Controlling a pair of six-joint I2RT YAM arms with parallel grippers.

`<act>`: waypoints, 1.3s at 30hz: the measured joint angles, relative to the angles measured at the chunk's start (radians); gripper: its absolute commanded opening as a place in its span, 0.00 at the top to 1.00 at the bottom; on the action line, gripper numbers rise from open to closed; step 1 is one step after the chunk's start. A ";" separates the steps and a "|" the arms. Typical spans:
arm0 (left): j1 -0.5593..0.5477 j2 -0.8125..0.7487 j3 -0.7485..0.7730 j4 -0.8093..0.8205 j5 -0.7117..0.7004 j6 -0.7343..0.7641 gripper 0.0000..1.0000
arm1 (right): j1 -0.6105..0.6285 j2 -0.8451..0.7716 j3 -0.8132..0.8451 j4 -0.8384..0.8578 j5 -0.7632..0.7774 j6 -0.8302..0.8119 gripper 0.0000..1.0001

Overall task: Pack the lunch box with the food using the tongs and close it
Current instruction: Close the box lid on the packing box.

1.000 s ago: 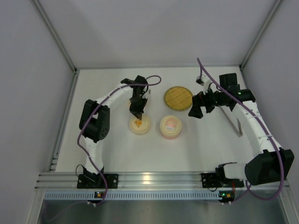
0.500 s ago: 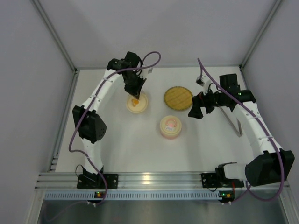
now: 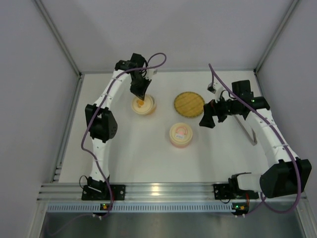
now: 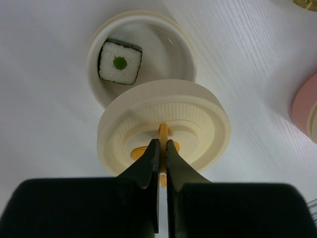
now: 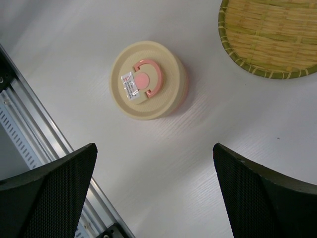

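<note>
Left pincer (image 4: 159, 148) (nipping orange handle (image 4: 163, 133)) shifting cream lid (image 4: 166, 119) left of woven plate (image 3: 188, 103), about to cover packed bowl (image 4: 173, 54); right pincer (image 5: 153, 153) gaping.

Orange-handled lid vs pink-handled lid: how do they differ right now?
The orange-handled lid is pinched by its handle in the left gripper, off its bowl, which stands open with a rice cube inside; the pink-handled lid sits closed on its container, untouched. The pink-handled lid carries a small sticker; the orange-handled lid shows none. Both are round and cream.
</note>
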 measured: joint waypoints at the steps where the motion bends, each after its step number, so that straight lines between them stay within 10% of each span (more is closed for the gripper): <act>1: 0.000 0.003 0.003 0.011 0.001 0.000 1.00 | 0.000 0.000 -0.005 0.002 0.000 0.005 0.01; 28: 0.042 0.166 0.108 0.134 0.050 -0.057 0.97 | 0.000 -0.001 -0.081 0.047 -0.004 0.044 0.01; 39: 0.043 0.184 0.131 0.160 0.060 -0.078 0.64 | 0.000 -0.002 -0.100 0.053 -0.011 0.052 0.01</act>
